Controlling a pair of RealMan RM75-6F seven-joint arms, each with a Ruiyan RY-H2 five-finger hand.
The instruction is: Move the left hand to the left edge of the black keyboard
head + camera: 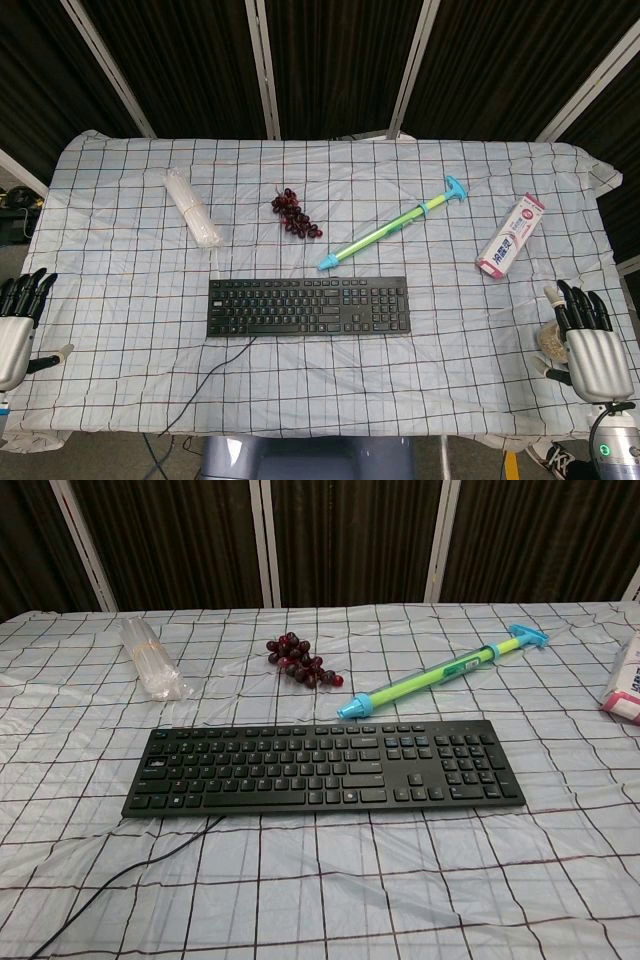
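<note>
The black keyboard [308, 306] lies flat at the centre front of the checked tablecloth, also seen as the keyboard [322, 765] in the chest view, its cable running off toward the front left. My left hand [18, 322] hovers at the table's left edge, far left of the keyboard's left end, fingers extended and apart, holding nothing. My right hand [588, 340] sits at the table's right front corner, fingers straight and spread, empty. Neither hand appears in the chest view.
A clear plastic bundle [194, 206] lies at the back left. A bunch of dark grapes [296, 213] sits behind the keyboard. A green and blue pump toy [394, 223] lies diagonally to the right. A toothpaste box [510, 236] rests far right.
</note>
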